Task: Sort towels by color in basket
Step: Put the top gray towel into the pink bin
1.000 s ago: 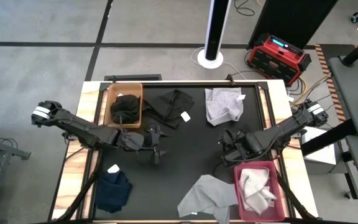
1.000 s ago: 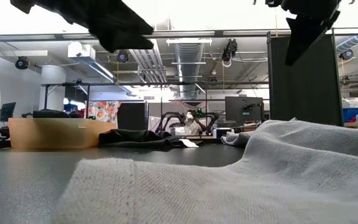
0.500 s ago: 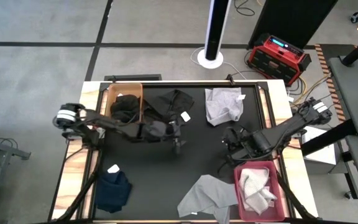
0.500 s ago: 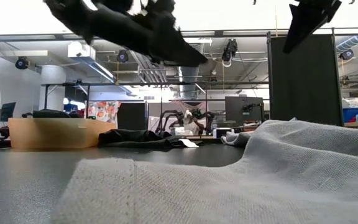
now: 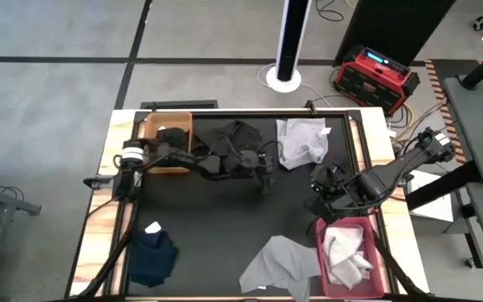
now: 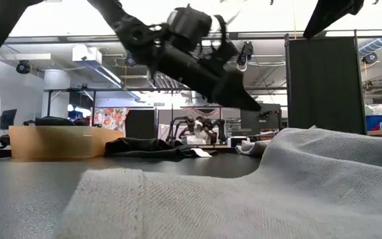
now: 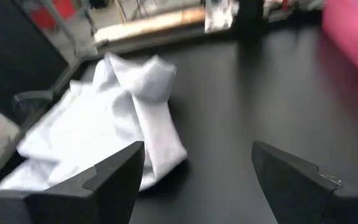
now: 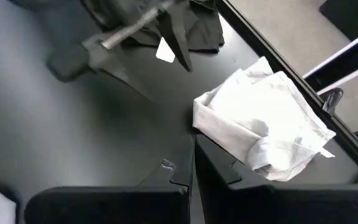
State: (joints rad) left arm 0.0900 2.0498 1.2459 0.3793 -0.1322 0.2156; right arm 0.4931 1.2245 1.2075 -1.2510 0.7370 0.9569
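A crumpled, soft white towel [image 5: 302, 141] lies at the black counter's [image 5: 225, 218] far edge. The left gripper [image 5: 265, 167] hovers beside it, jaws wide and empty. The right gripper [image 5: 319, 186], jaws closed on nothing, hangs above the pink basket [image 5: 321, 252].

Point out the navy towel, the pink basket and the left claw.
navy towel [image 5: 152, 256], high view, middle of the cloth.
pink basket [image 5: 319, 262], high view, its left rim.
left claw [image 5: 266, 184], high view, between its open fingertips.

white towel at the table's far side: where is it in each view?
High view: white towel at the far edge, right of centre.
Low view: a pale fold far back, partly hidden.
Left wrist view: crumpled, ahead of the open left pincer.
Right wrist view: past the shut right pincer.
Shared landmark: the black towel beside it.
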